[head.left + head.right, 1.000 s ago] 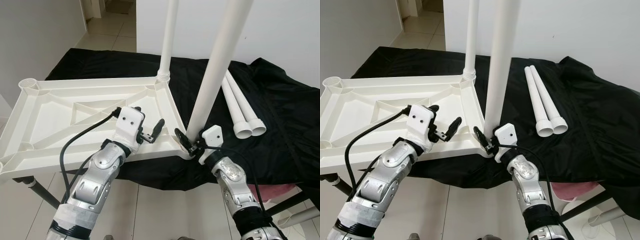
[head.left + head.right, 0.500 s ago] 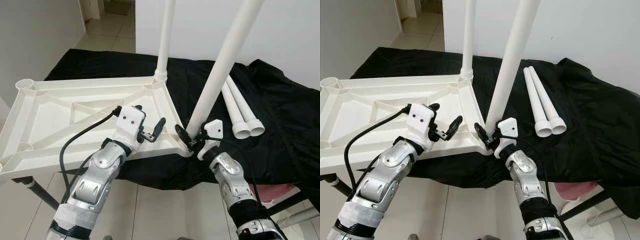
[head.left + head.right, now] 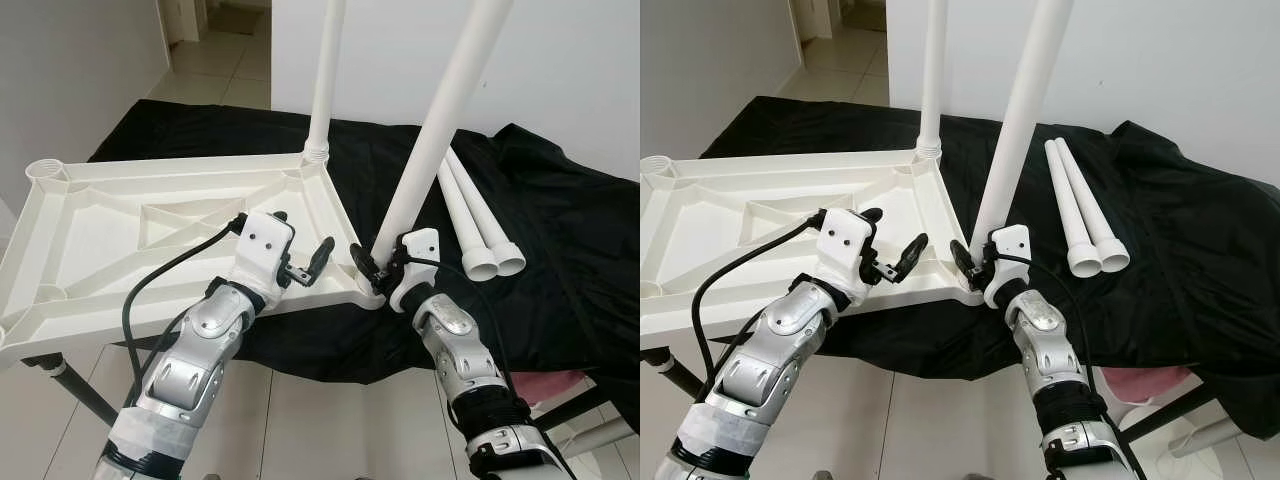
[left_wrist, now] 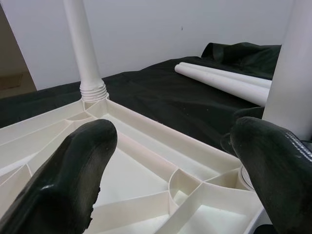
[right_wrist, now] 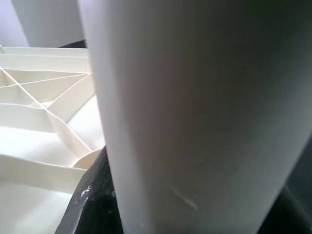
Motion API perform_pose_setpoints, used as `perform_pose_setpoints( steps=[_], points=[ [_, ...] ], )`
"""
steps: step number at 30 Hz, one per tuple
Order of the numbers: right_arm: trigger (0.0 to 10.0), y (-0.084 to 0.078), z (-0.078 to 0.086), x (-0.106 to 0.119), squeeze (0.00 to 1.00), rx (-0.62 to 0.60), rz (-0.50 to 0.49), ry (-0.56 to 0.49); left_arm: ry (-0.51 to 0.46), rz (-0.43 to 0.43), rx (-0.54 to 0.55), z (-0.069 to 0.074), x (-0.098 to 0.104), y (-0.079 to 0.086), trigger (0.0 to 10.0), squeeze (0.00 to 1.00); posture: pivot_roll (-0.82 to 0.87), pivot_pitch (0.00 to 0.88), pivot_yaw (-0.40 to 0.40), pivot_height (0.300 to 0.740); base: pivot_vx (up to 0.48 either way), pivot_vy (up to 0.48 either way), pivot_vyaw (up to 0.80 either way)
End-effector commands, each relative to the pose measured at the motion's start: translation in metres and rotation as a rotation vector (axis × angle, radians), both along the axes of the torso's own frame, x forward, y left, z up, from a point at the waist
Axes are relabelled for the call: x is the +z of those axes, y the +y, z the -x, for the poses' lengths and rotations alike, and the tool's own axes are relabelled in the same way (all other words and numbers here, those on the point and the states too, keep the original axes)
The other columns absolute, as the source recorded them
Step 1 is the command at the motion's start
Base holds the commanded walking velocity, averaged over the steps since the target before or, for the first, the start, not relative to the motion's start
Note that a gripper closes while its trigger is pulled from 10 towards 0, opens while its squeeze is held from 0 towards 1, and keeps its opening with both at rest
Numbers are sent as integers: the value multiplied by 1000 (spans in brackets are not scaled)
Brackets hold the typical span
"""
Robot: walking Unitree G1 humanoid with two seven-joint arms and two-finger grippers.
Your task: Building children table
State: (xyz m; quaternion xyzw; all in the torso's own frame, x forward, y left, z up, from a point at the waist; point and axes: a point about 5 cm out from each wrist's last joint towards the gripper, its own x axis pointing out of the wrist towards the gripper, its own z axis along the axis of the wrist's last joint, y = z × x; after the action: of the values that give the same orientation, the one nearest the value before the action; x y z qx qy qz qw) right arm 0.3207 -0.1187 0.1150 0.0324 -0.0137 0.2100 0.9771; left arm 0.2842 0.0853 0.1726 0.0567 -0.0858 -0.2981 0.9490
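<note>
Black cloth (image 3: pixel 560 260) drapes our worktable; our right gripper (image 3: pixel 378 272) clamps the white plastic leg tube (image 3: pixel 440 120), left gripper (image 3: pixel 300 262) spread open over the white ribbed tabletop (image 3: pixel 100 240).

tabletop (image 3: pixel 150 215): 1 | legs upright at tabletop (image 3: pixel 325 80): 2 | loose legs lying on cloth (image 3: pixel 470 215): 2 | black cloth (image 3: pixel 560 250): 1

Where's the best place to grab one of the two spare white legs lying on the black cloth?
Probably mid-shaft on the outer spare leg, coming from above with the claw fingers across the tube. The two legs lie side by side touching, flared open ends toward the robot, so the free outer side and the round shaft leave room for a finger.
</note>
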Motion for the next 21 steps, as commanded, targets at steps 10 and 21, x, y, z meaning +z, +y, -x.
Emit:
perform_pose_setpoints(
  steps=[10, 21],
  points=[
    [10000, 0, 14, -24, 0, -372, -145, 132, -19, -18, -101, 7, 2, -10, 10000, 0, 61, 0, -76, 740, 0, 0, 0],
    [10000, 2, 18, -22, 0, -462, -118, 103, -26, -12, -120, 10, 1, -16, 10000, 0, 56, 0, -88, 740, 0, 0, 0]
  ],
)
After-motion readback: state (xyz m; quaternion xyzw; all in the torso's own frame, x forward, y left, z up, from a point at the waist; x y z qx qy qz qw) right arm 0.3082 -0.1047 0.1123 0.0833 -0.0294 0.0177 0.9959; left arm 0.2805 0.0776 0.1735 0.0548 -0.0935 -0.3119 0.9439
